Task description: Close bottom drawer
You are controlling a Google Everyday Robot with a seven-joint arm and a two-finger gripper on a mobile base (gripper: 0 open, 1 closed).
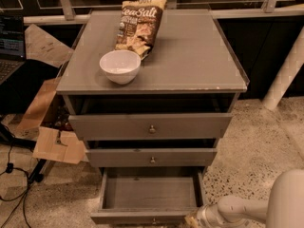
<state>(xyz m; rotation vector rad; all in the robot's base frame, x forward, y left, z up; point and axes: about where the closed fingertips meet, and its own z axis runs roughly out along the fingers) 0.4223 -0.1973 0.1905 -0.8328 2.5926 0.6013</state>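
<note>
Gripper [192, 220] sits just beside the open bottom drawer [151, 193].

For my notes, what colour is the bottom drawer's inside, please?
The bottom drawer: plain grey inside, camera view; tool by its front-right corner.

1. The bottom drawer [137, 217] is jutting out over the floor [247, 141].
2. The gripper [192, 219] is sitting just beside its front panel's right end.
3. Cardboard [57, 146] and cables [9, 175] are crowding the cabinet's [190, 51] left side.
</note>
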